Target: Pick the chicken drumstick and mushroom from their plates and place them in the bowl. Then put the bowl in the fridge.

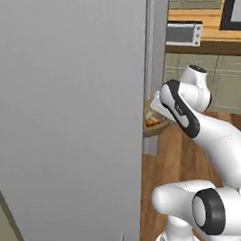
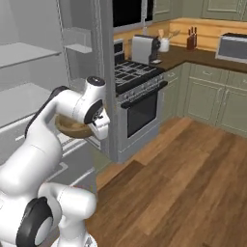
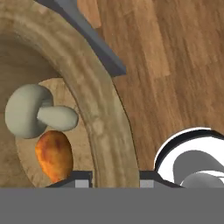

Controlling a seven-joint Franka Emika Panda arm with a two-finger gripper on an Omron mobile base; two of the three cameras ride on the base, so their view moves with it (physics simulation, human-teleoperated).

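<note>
Bowl rim clamped in tool | mushroom and drumstick inside | carried beside open fridge | keep level, ease onto shelf, clear door edge

My bowl as carrier, pale mushroom and orange-brown drumstick lying on its floor, touching, near my side of the rim.
</note>
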